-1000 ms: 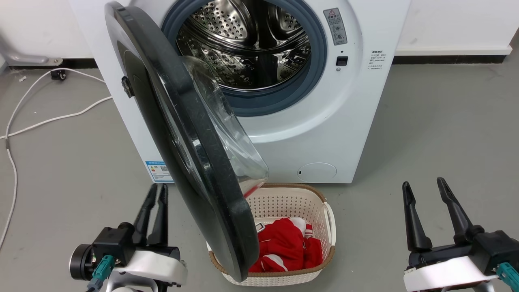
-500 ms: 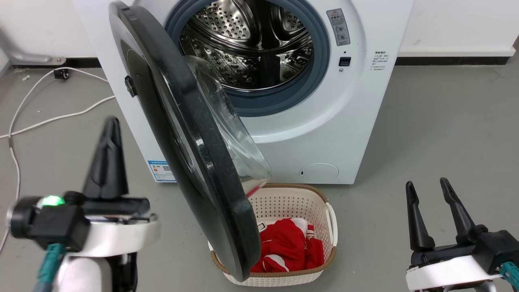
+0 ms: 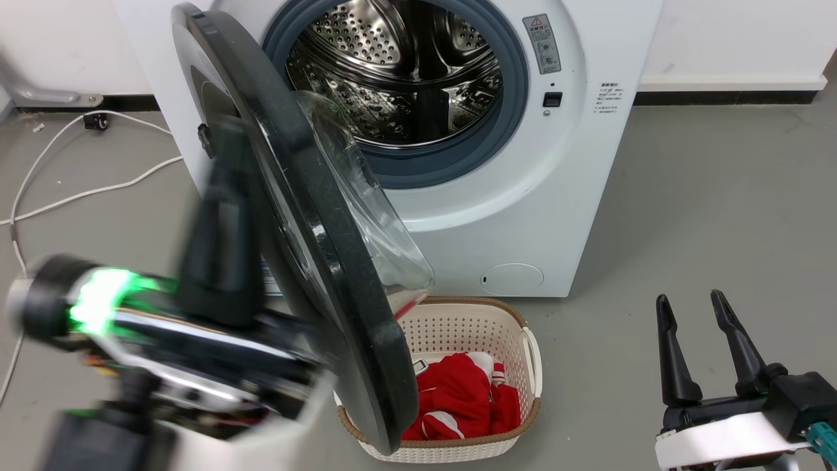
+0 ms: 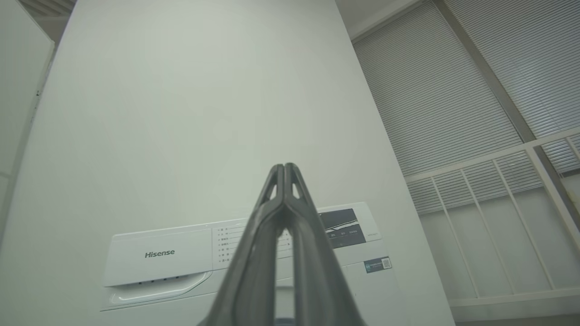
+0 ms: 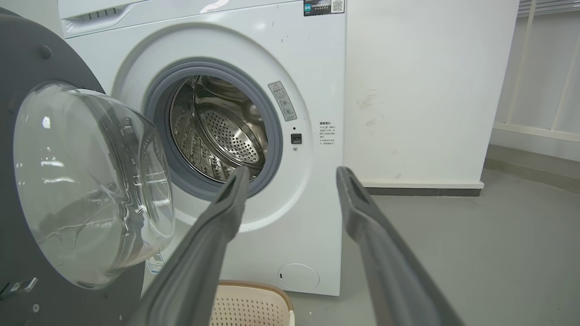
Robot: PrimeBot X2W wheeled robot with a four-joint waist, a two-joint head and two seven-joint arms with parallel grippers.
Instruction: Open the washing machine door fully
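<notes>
Washing machine door is what your left gripper is beside. In the head view that gripper is a motion-blurred dark shape with a green light glowing at its wrist, and its fingers point up along the door's outer black face. You cannot tell from the blur whether they touch it. In the left wrist view the left gripper has its two fingers pressed together at the tips with nothing between them, aimed up at the white control panel marked Hisense.

The door is a large round glossy black disc with a clear bulging glass bowl at its centre. It stands swung out partway on the left of the white front-loading washing machine, nearly edge-on to the head camera. In the right wrist view the door shows its inner side, with the glass bowl catching reflections.

Behind it the grey-blue rubber ring frames the perforated steel drum.

Below the door's lower edge a cream perforated plastic basket sits on the grey floor and holds a red garment.

Your right gripper hangs at the lower right, well apart from the door, with its fingers spread and empty. The right wrist view shows the right gripper the same way.
</notes>
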